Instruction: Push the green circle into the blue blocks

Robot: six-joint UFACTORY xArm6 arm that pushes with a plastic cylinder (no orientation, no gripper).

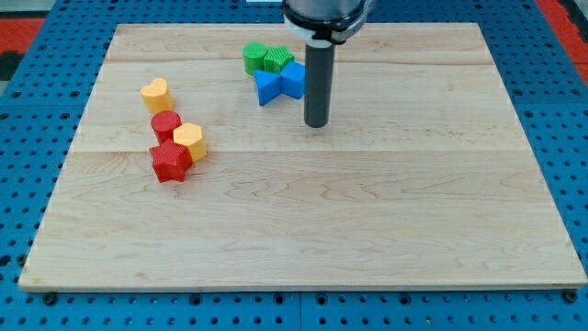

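Camera view's bottom half is taken up by bare wood of the bench (303, 239), and wide open board is seen from the near edge up to the blocks. Farther up at the view's left a cluster is found: a red star-like block (170, 161), a yellow hexagon-like block (190, 140) touching it on its right, a red round block (165, 122) just above, and a yellow heart-like block (157, 93) slightly apart, nearer the top.

Right of the board's centre line, my tip (316, 124) is seen resting on the wood, just right of and slightly below the blue blocks; as a plain rod, this end effector has nothing to be parted or closed.

Two blue blocks (279, 83) are set side by side, touching. Behind them, touching their upper edges, the green circle (254, 58) lies at the left with a second green block (278, 61) pressed against its right. Being round, no long axis or heading can be made out for the circle. Some free board is left between this group and the far edge. No writing can be read.
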